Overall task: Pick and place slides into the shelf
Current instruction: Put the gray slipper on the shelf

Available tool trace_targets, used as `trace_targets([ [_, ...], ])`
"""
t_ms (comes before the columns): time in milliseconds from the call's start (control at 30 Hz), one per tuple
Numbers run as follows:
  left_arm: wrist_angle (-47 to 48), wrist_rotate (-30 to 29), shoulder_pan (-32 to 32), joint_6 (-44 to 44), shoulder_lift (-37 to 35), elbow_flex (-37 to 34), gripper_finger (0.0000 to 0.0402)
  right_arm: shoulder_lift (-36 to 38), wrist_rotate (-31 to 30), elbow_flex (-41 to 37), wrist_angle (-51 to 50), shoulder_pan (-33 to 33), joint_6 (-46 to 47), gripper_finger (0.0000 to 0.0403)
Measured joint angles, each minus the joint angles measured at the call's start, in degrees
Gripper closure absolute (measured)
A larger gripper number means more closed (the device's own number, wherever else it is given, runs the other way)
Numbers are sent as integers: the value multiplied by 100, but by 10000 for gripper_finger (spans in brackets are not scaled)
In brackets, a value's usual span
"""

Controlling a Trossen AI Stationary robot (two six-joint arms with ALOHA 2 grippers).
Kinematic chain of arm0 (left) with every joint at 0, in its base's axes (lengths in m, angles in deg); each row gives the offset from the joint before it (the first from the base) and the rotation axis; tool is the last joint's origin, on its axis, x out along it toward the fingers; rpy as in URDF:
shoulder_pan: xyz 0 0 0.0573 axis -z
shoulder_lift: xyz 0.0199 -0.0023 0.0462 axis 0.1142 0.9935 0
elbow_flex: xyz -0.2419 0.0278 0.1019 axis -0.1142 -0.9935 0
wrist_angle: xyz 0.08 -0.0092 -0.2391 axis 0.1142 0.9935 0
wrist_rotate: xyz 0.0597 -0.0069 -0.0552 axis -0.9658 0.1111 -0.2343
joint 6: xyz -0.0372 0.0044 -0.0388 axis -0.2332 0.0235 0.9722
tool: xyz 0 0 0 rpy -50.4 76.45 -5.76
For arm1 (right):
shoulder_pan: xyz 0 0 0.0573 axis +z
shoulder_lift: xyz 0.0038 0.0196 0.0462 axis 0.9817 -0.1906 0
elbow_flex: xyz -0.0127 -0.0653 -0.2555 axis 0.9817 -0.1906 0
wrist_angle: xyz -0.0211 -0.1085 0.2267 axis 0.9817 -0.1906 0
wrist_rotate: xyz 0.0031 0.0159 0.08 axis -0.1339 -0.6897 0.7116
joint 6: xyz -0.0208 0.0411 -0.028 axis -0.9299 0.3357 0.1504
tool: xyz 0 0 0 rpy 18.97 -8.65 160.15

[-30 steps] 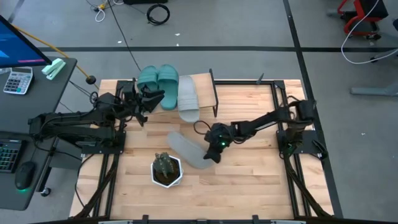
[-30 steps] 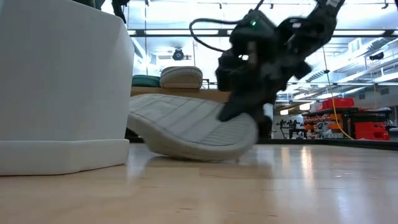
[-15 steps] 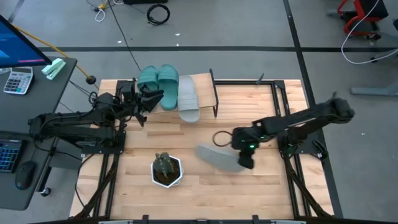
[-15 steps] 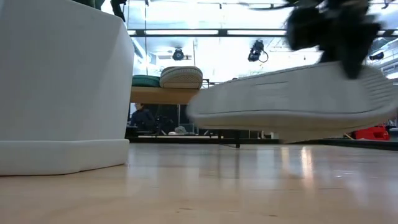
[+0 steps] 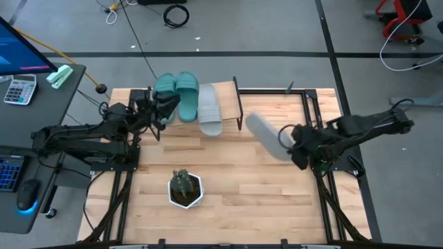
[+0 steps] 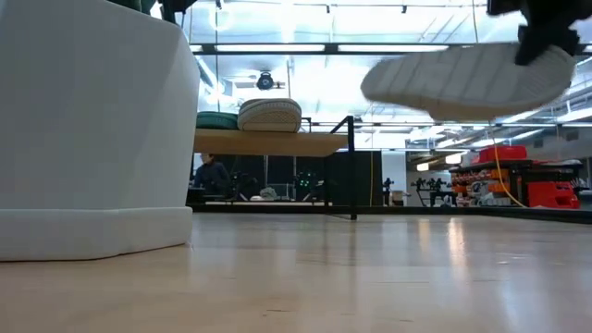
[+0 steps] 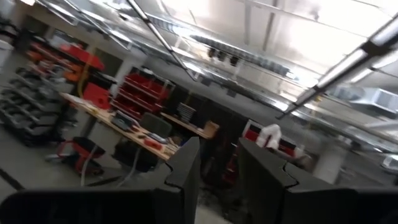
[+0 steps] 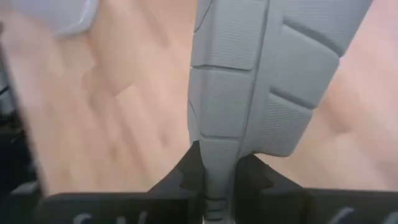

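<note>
My right gripper point(image 8: 219, 177) pinches a grey slide point(image 5: 266, 135) midair right of the shelf point(image 5: 225, 93) (three slides on it); left gripper point(image 5: 160, 119) slightly parted, empty.

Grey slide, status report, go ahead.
Right gripper shut on grey slide, lifted clear of the table. Left gripper by shelf, three slides there. Shelf's black end bar in the path.

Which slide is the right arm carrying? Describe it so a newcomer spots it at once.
Start at the shelf at the table's back edge, where three slides sit. To its right, above the tabletop, the right gripper is shut on a light grey slide. It is the only slide in the air, apart from those three.
</note>
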Motion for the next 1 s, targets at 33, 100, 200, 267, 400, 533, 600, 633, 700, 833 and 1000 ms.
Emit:
trace_targets([
  [33,-2,-88,0,-1,0,0,289,-16,-294,202,-251,16,-11,355],
  [100,0,-274,0,8,2,0,289,-143,-895,655,-746,19,-123,355],
  [200,-49,-478,9,31,2,0,288,-442,-1931,1349,-1387,13,-453,355],
  [267,-157,-556,9,144,58,0,287,-692,-2538,1738,-1723,-18,-780,355],
  [400,-334,-705,69,282,332,79,290,-1205,-3214,2253,-1988,-223,-1516,355],
  [533,-287,-1024,358,-243,921,652,292,-1622,-3420,2501,-2110,-420,-2081,355],
  [600,-41,-1264,514,-667,1262,1077,292,-1746,-3568,2537,-2176,-456,-2258,355],
  [633,145,-1431,584,-839,1432,1325,292,-1781,-3664,2547,-2225,-462,-2299,355],
  [700,613,-1819,691,-1088,1735,1839,292,-1824,-3922,2552,-2270,-493,-2412,355],
  [833,1939,-2276,732,-929,2290,2853,291,-1828,-4797,2556,-2115,-538,-2935,355],
  [1000,3502,-2230,520,727,2831,3942,275,-1808,-5535,2563,-1734,-536,-4273,355],
])
